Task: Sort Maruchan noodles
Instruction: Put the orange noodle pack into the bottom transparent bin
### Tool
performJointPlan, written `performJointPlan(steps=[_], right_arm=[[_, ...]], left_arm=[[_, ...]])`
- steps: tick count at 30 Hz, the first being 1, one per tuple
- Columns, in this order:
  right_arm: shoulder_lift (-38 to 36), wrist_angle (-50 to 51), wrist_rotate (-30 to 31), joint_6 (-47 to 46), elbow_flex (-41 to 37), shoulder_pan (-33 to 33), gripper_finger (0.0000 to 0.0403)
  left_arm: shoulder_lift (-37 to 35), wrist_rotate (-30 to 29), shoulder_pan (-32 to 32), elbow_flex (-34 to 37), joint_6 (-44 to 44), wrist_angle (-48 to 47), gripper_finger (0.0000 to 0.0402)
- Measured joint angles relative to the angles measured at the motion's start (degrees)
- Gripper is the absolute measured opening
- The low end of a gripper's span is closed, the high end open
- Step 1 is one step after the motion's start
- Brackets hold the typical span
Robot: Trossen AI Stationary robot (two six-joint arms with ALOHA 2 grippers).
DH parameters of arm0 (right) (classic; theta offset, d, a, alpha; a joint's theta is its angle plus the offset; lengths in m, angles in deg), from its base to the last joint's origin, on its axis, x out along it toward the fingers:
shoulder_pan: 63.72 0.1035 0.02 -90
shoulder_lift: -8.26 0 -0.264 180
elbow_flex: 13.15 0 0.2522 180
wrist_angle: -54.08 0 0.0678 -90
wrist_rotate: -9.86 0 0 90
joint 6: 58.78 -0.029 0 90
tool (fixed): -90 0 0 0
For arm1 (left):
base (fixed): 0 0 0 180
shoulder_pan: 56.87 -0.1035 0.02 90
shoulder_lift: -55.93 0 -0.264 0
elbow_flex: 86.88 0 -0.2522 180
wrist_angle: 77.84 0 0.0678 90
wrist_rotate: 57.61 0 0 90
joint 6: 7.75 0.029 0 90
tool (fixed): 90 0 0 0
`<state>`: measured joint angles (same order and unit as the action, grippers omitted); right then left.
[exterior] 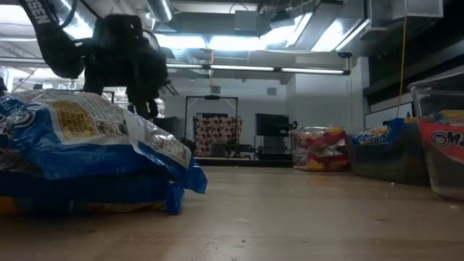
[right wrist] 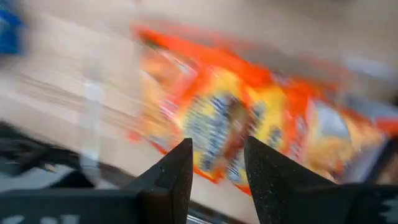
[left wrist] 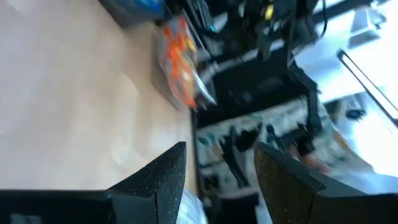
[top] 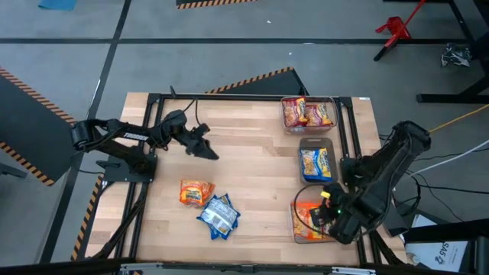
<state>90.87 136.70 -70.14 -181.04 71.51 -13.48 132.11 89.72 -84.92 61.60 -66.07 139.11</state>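
A: Right fingers [right wrist: 216, 163] closed over near bin [top: 296, 226], on orange packet [right wrist: 249, 134]. Dropping-off step, probably.
B: Left fingers [left wrist: 217, 171] spread, hovering mid-worktop [top: 252, 145]. Next: reaching orange [top: 195, 192] and blue packets [top: 218, 216], loose near left.
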Motion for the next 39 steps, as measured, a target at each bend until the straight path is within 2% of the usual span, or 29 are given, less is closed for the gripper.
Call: performJointPlan(steps=[5, 9, 13, 17, 21, 27, 30, 33, 36, 39], right_arm=[[-0.06, 4.27, 9.4, 10.31, 6.48, -3.69, 0.0127], [-0.08, 4.02, 14.06, 20.5, 7.75, -7.48, 0.0127], [-0.08, 1.68, 14.3, 30.16, 6.67, -11.54, 0.0127], [-0.04, 1.31, 13.79, 37.65, 5.34, -15.31, 0.0127], [-0.04, 1.27, 13.97, 43.37, 3.68, -19.19, 0.0127], [-0.04, -1.33, 14.02, 52.56, 0.26, -23.2, 0.0127], [-0.04, -4.72, 13.95, 58.56, -2.18, -24.21, 0.0127], [-0.04, -10.59, 13.24, 63.55, -5.29, -25.27, 0.0127], [-0.04, -16.54, 11.31, 66.0, -8.84, -26.01, 0.0127], [-0.04, -24.14, 10.37, 66.1, -13.04, -25.99, 0.013]], left_arm=[[-5.92, 1.77, 3.89, -0.72, -2.84, -0.12, 0.0179], [-10.75, 1.25, 7.6, -2.84, -5.53, -4.01, 0.0177], [-15.56, -1.09, 11.5, -5.3, -5.11, -16.37, 0.0177], [-19.23, -6.27, 14.71, -7.88, -2.47, -35.36, 0.0177], [-22.49, -14.66, 18.55, -9.92, -2.71, -54.29, 0.0177], [-27.42, -38.87, 26.94, -15.42, -6.8, -83.12, 0.0177], [-29.45, -49.21, 32.09, -17.87, -13.21, -90.08, 0.0177], [-31.19, -57.3, 37.39, -18.58, -19.48, -89.96, 0.0177], [-31.33, -61.29, 41.45, -17.82, -24.65, -92.89, 0.0177], [-30.16, -59.58, 45.36, -16.43, -30.0, -98.89, 0.0177]])
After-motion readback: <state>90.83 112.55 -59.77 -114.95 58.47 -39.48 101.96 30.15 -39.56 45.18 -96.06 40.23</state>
